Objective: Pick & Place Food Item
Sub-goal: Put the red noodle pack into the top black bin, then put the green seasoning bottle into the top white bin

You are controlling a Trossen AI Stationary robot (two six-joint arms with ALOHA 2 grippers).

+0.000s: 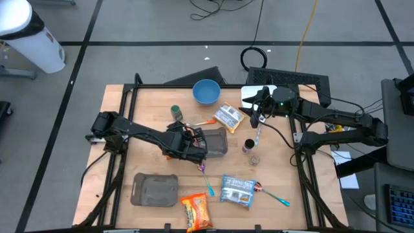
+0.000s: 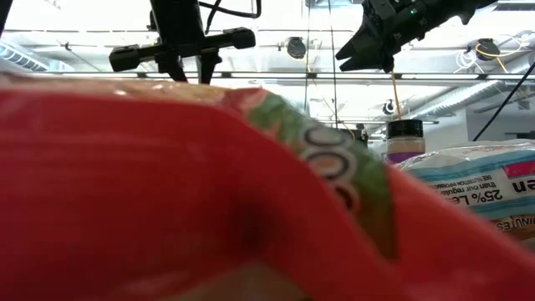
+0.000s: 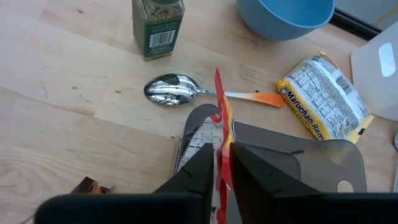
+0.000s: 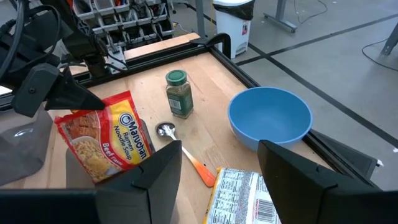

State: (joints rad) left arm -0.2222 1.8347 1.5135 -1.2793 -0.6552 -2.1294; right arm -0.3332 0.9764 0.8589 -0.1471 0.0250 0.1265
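One ramen packet (image 4: pixel 102 140) stands pinched in the left pincer (image 3: pixel 219 171).

The light wooden table (image 1: pixel 149 107) with its black frame carries a round blue bowl (image 1: pixel 206 91), a green-capped spice jar (image 1: pixel 176 112) and a yellow ramen packet (image 1: pixel 229 116) near the far edge. Toward the near edge lie a grey plastic tray (image 1: pixel 155 189), an orange noodle packet (image 1: pixel 196 211) and a pale blue snack bag (image 1: pixel 237 191), with an orange-handled metal spoon (image 1: pixel 202 122) between jar and yellow packet.

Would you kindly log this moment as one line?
left gripper: holds ramen packet over grey tray | right gripper: open, waiting
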